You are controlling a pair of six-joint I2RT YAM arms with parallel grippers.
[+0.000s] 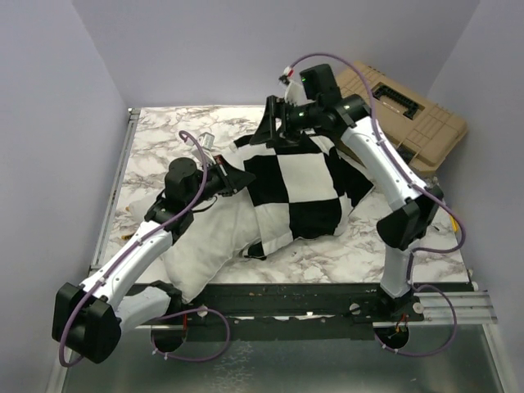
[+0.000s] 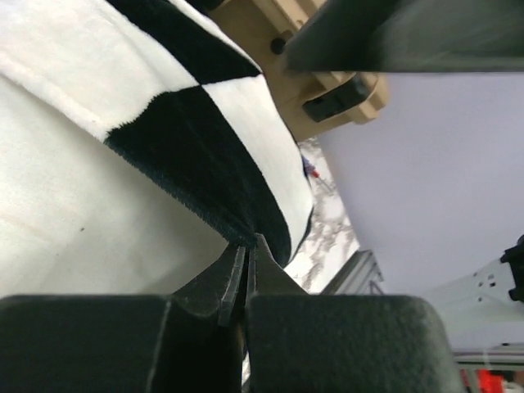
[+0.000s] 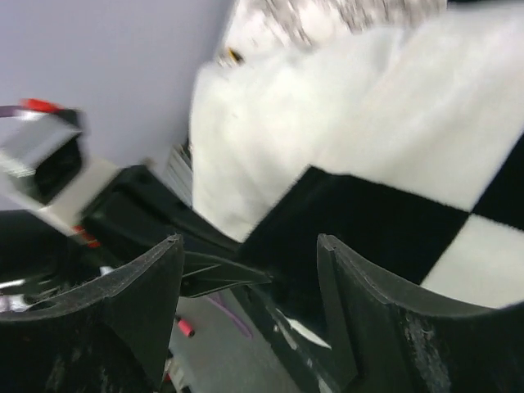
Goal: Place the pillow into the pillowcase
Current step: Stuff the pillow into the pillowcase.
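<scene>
We are midway through drawing the limp black-and-white checkerboard fabric pillowcase [image 1: 303,180] over the large, plain white, puffy pillow [image 1: 205,241]. The pillow lies slantwise on the marbled white tabletop [image 1: 164,135]. Its near-left end is bare, and its far-right end, as far as we can judge, is inside the checked cloth. The left gripper [image 2: 247,252] has its jaws pinched tight on the black hemmed edge of the pillowcase, just where that edge crosses the white pillow. The right gripper [image 3: 246,270] hovers at the far side of the pillowcase with its jaws wide and nothing between them. Its wrist view is blurred, so we cannot tell whether a fingertip brushes the cloth. We judge that the next move calls for the right jaws to come down on the hem opposite the left grip and take the upper layer only. Then both arms can stretch the mouth open and pull it toward the pillow's bare end without dragging the pillow along.
</scene>
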